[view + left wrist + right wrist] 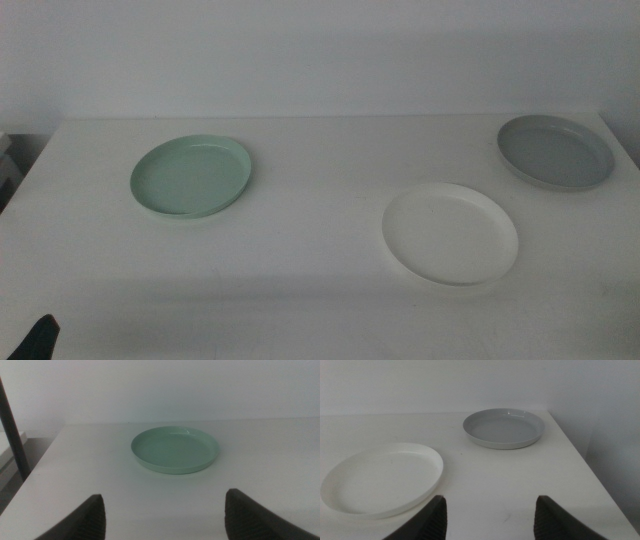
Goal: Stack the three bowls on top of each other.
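Waiting at the table's [300, 300] near edge, the left end effector [162, 515] and right end effector [490, 517] both hang empty, the left's jaws spread wide, the right's only part open. Nearest lies the white bowl [450, 234] at 4 o'clock, then the mint green bowl [190, 177] at 10 o'clock; farthest, the grey bowl [556, 151] at 2 o'clock. All sit apart, unstacked.

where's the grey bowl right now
In the middle view the grey bowl sits at the table's far right corner, apart from the white bowl, which lies nearer and to its left.
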`<state>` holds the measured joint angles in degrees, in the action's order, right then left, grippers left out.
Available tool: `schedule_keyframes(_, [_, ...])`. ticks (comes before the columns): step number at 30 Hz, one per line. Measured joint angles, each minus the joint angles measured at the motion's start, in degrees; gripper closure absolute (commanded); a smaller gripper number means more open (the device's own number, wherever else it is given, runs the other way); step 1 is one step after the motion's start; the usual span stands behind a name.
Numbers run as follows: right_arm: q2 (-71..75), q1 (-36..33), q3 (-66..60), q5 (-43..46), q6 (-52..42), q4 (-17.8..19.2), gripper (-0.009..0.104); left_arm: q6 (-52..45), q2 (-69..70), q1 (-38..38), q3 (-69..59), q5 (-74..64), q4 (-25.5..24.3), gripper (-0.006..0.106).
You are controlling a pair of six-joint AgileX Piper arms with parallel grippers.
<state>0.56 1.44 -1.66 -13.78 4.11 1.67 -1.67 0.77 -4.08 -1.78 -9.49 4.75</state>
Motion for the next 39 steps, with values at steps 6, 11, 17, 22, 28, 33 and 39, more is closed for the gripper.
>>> schedule_keyframes(6, [-4.56, 0.0, 7.19, -0.48, 5.2, 0.0, 0.05, 0.0, 0.0, 0.0, 0.0, 0.0, 0.0, 0.021])
schedule_keyframes(11, [-17.65, 0.0, 17.76, -2.63, 11.5, 0.25, 0.05, 0.0, 0.0, 0.0, 0.0, 0.0, 0.0, 0.021])
schedule_keyframes(17, [-36.54, 0.0, 33.64, -8.69, 22.12, 3.23, 0.05, 0.0, 0.0, 0.0, 0.0, 0.0, 0.0, 0.021])
schedule_keyframes(22, [-51.22, -1.32, 45.35, -14.03, 28.33, 4.07, 0.05, 0.0, 0.0, 0.0, 0.0, 0.0, 0.0, 0.021])
schedule_keyframes(28, [-69.48, -7.62, 59.79, -20.51, 23.2, 4.06, 0.05, 0.0, 0.0, 0.0, 0.0, 0.0, 0.0, 0.021])
schedule_keyframes(33, [-82.22, -8.7, 68.66, -26.68, 20.46, 3.81, 0.05, 0.0, 0.0, 0.0, 0.0, 0.0, 0.0, 0.021])
schedule_keyframes(39, [-96.21, -8.76, 72.49, -27.38, 13.13, 1.59, 0.05, 0.0, 0.0, 0.0, 0.0, 0.0, 0.0, 0.021])
